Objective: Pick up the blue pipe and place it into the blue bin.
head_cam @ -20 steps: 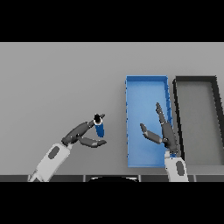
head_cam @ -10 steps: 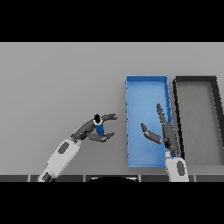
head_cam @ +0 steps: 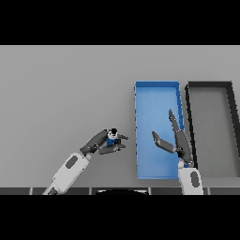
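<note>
The grey table [head_cam: 56, 84] fills most of the head view. At the lower left, the left arm [head_cam: 68, 169] comes in from the bottom edge and slants up toward the right. Its left hand [head_cam: 101, 143] has the fingers and thumb curled round the blue pipe [head_cam: 111, 138], so the pipe sits in its grasp. Only a short blue piece of the pipe shows between the dark fingers, with a small dark and pale end at its top. Whether the pipe rests on the table or is lifted off it, I cannot tell. The pipe is near the left wall of the blue bin [head_cam: 157, 85], but outside it and not touching it.

The blue bin stands right of the middle, a long box running away from the robot, with its open side up. Over its right half the right hand [head_cam: 180, 140] is spread out: the fingers point straight up the picture along the bin's right wall, the thumb sticks out to the left, and the hand has hold of nothing. The right forearm [head_cam: 191, 180] rises from the bottom edge at the bin's near right corner.

Just beside the blue bin, on its right, stands a black bin [head_cam: 209, 85] of much the same shape.
</note>
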Robot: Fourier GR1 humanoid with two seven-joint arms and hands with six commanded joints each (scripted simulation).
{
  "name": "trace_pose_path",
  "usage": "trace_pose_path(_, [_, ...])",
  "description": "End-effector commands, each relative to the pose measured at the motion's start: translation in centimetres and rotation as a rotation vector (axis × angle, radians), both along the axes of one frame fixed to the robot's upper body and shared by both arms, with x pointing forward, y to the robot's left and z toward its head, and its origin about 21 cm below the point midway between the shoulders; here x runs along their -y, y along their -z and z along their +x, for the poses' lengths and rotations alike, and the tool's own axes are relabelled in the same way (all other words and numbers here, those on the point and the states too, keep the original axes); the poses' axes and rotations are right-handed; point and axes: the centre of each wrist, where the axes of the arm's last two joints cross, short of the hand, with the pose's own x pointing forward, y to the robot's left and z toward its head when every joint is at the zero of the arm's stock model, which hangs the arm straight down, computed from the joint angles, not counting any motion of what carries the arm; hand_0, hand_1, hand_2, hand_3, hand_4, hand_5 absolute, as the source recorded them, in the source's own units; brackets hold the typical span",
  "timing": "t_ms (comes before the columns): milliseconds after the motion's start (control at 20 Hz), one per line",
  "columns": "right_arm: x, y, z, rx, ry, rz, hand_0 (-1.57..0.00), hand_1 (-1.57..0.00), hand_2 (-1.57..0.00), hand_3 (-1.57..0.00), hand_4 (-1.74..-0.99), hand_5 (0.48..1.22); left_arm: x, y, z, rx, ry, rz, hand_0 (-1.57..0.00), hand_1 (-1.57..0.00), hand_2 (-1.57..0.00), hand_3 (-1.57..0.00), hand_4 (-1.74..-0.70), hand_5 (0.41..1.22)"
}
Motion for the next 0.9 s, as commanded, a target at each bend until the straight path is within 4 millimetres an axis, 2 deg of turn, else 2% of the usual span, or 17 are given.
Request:
trace_pose_path(0, [0.1, 0.1, -0.1, 0.002, 0.006, -0.005, 0.0, 0.0, 0.0, 0.0, -1.189, 0.601, 0.5, -0.5, -0.2, 0.016, -0.011, -0.02, -1.43, -1.45, -1.46, -1.38, -1.69, 1.172])
trace_pose_path(150, [-0.3, 0.0, -0.1, 0.0, 0.001, -0.002, 0.0, 0.0, 0.0, 0.0, -1.187, 0.605, 1.1, -2.5, 0.5, 0.065, -0.017, -0.072, -1.5, -1.51, -1.51, -1.44, -1.72, 1.196])
trace_pose_path(300, [-0.1, 0.3, -0.4, -0.003, 0.009, -0.016, 0.0, 0.0, 0.0, 0.0, -1.172, 0.603, 2.2, -4.2, 0.1, 0.106, 0.022, -0.128, -1.53, -1.54, -1.54, -1.46, -1.73, 1.208])
trace_pose_path(400, [0.0, 0.5, -0.5, 0.012, 0.011, -0.01, 0.0, 0.0, 0.0, 0.0, -1.157, 0.6, 2.5, -5.8, 0.1, 0.123, 0.037, -0.133, -1.55, -1.55, -1.55, -1.48, -1.73, 1.213])
trace_pose_path(550, [0.3, 0.3, -0.2, 0.02, 0.013, -0.028, 0.0, 0.0, 0.0, 0.0, -1.141, 0.603, 3.1, -7.0, 0.0, 0.117, 0.056, -0.109, -1.56, -1.56, -1.56, -1.49, -1.74, 1.217])
trace_pose_path(750, [-0.1, -0.1, -0.2, 0.023, 0.019, -0.023, 0.0, 0.0, 0.0, 0.0, -1.127, 0.605, 2.9, -7.1, -0.3, 0.115, 0.062, -0.075, -1.57, -1.57, -1.57, -1.5, -1.74, 1.219])
trace_pose_path(850, [0.1, 0.0, -0.2, 0.016, 0.022, -0.023, 0.0, 0.0, 0.0, 0.0, -1.161, 0.605, 2.8, -7.1, -0.1, 0.113, 0.063, -0.057, -1.57, -1.57, -1.57, -1.5, -1.74, 1.219])
